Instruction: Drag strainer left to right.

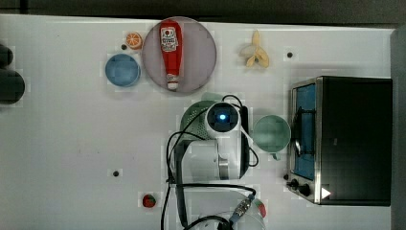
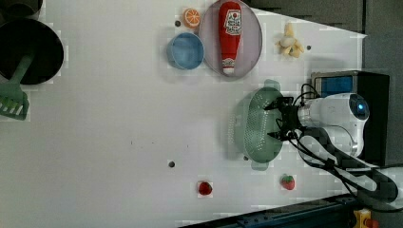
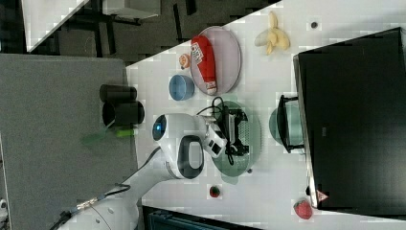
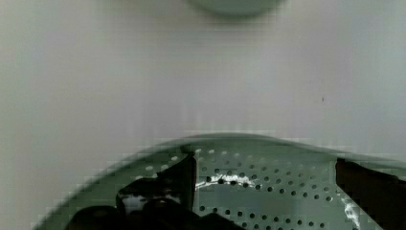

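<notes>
While the black gripper is hanging with its fingers spread wide apart, the large pale mint-green perforated plastic strainer is sitting right beneath them on the white table, its holed bottom lying between the two tips.

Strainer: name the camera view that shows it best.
The left view: the strainer shows nearly whole, holes included. In the top view the arm covers most of it, in the right view part. The wrist view gives a close piece of rim and holes.
</notes>
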Controlling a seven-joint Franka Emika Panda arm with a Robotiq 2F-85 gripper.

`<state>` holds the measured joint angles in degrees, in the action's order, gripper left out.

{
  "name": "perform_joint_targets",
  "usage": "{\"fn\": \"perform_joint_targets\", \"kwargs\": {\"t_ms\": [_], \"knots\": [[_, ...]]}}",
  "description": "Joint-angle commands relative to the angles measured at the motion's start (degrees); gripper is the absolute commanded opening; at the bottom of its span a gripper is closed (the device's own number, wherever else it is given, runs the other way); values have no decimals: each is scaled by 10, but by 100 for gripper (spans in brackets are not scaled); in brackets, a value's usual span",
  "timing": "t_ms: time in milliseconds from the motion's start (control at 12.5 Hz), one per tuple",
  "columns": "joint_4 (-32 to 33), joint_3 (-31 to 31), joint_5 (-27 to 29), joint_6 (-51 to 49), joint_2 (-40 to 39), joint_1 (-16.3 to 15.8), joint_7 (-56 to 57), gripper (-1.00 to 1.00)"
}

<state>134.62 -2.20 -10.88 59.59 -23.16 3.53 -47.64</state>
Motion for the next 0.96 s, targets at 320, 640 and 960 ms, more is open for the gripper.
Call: {"fn": "perform_joint_targets", "kwargs": {"t_ms": [320,640,960], "knots": [[-8,-48,3,5,18,-4,47,100],[-2,-27,3,-19,84,-6,133,100],[-29,-14,9,-161,226,-6,324,100]]}}
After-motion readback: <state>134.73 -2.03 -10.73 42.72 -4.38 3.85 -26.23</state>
